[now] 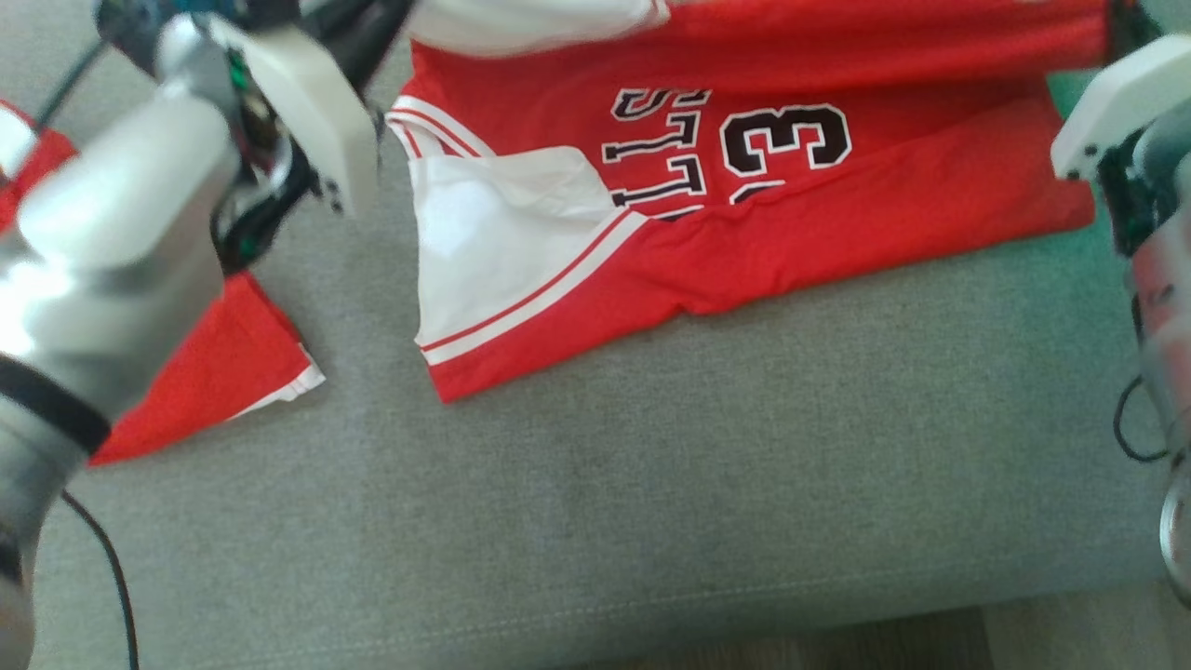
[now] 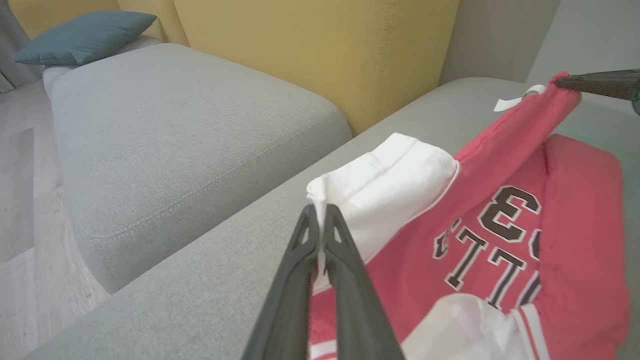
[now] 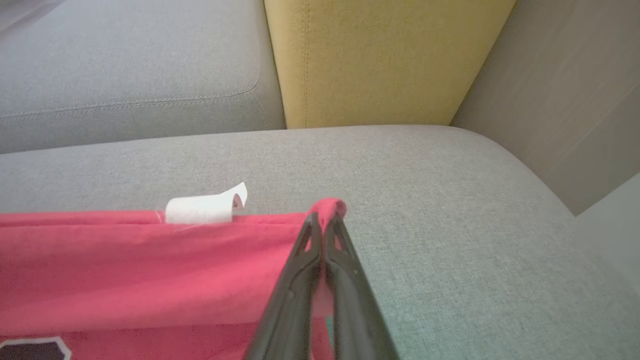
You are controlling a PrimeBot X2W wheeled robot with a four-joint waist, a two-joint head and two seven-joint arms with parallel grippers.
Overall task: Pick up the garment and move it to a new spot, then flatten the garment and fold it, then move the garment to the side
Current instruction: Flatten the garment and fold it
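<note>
Far left: a separate red cloth point(image 1: 214, 372) lies on the grey seat cushion point(image 1: 651, 484), partly under the left forearm.

Left gripper point(image 2: 320, 212): fingers closed to a sliver, pinching a thin edge of the jersey's point(image 1: 837, 214) white panel.

Jersey: spread across the far part of the cushion, number and lettering face up. Its far edge is raised off the cushion and stretched between the two grippers. The near hem rests on the cushion, with a crease near its middle.

Right gripper point(image 3: 325, 220): fingers fully closed on the red corner of the raised edge, near a curled white label point(image 3: 205, 209).

Risks, judged from this state:
- The left pinch holds very little cloth, so a firm pull along the edge could slip it free and drop that side.
- If one arm leads the other, the fold line would likely land skewed.
- The part resting on the cushion may drag and bunch, deepening the crease.
- The left arm sits close to the separate red cloth and could catch it.
</note>
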